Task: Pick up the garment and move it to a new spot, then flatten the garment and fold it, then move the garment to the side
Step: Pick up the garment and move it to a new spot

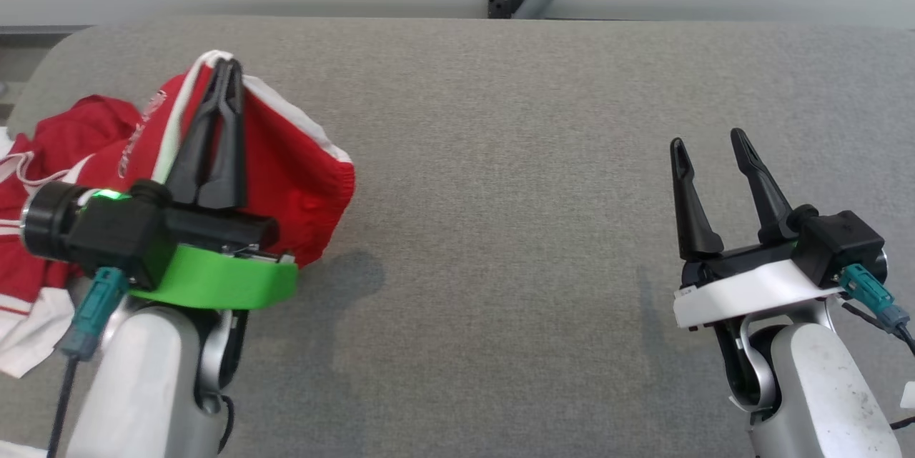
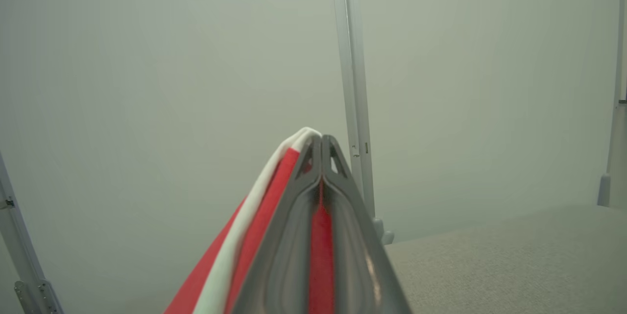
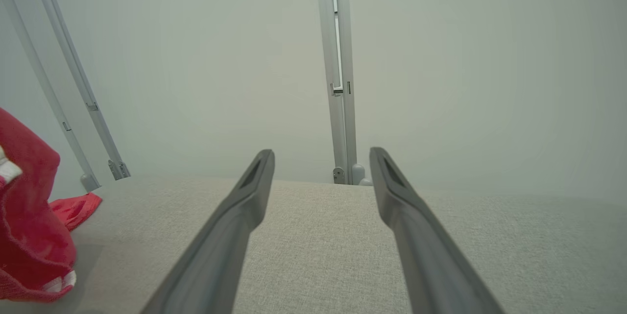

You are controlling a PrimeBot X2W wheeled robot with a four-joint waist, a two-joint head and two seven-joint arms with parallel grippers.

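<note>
We see the left gripper (image 1: 227, 66) pinched shut on a white-trimmed edge of the red garment (image 1: 307, 165). It holds that fold above the grey fabric table (image 1: 543, 172) while the rest trails at the table's left end, apparently ready for carrying. The right gripper (image 1: 709, 140) stands empty, well apart, its 2 fingers spread.

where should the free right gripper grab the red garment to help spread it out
Probably the white-trimmed edge of the garment, just below where the left gripper pinches it. Come in from the robot's right with the open right gripper: that edge hangs lifted off the table and faces that side.
</note>
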